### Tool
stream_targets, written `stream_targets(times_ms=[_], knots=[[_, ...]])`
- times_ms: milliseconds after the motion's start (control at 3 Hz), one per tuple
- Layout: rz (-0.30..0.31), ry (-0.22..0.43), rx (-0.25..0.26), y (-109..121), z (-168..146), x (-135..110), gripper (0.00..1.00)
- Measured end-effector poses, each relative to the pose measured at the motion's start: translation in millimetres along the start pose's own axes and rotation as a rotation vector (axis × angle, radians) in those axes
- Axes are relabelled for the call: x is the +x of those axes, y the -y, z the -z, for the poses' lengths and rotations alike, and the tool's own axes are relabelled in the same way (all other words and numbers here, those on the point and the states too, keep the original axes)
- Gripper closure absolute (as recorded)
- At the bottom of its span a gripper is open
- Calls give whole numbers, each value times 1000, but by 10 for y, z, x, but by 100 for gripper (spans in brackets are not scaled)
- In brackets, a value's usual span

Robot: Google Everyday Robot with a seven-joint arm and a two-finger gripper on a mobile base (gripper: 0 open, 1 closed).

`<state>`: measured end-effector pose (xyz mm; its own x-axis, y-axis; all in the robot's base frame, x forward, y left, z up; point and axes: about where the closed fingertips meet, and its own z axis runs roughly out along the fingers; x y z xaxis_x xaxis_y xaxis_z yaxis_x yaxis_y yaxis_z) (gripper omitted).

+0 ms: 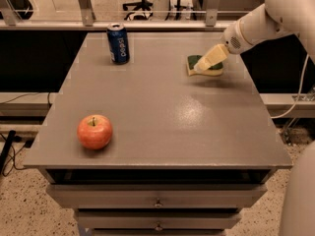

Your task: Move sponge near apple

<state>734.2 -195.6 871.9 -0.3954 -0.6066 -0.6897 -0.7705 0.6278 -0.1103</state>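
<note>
Grey drawer table (172, 117): cream gripper (201, 67) at two o'clock over the green-topped yellow foam sponge (216, 72), whether open I cannot tell; round red-orange apple (94, 131) at eight.

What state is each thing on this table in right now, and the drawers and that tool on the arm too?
sponge: lying flat, green side up, far right of the table, partly hidden by the tool.
apple: resting stem up, front left, far from the sponge.
soda can: standing upright, far left.
tool: angled down at the sponge; contact unclear.
drawers: shut.
</note>
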Motion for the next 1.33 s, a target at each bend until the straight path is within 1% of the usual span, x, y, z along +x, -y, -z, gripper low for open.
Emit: stream_targets(times_ms=[333,667,1000,1333], knots=[[-72,-42,-51,67,-117,43,0],[-112,-109,-103,25,-173,166,16],[-129,-152,-141,-28,-123,257,39],[-112,-158,-165,-102,8,238,62]])
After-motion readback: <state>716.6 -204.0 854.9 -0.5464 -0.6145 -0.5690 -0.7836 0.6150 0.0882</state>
